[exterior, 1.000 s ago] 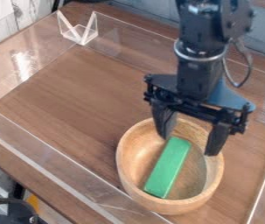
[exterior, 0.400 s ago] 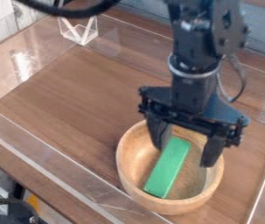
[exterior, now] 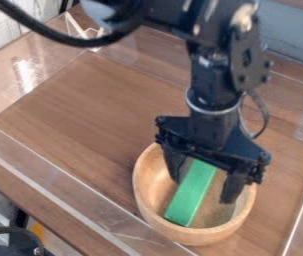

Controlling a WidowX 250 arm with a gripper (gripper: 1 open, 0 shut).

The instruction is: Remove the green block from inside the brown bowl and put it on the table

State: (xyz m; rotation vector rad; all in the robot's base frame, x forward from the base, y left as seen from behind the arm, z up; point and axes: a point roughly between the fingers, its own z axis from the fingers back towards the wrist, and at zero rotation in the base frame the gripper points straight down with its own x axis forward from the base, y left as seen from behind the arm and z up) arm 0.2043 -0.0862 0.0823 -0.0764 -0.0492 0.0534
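My jaws (exterior: pixel 206 181) are wide apart and point down into the brown bowl (exterior: pixel 151 195), one finger on each side of the green block (exterior: pixel 190 195). The block lies inside the bowl, holding nothing yet. The bowl sits on the counter (exterior: pixel 100 110).

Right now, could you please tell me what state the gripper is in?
Gripper: open, holding nothing, its fingers either side of the green block in the brown bowl.
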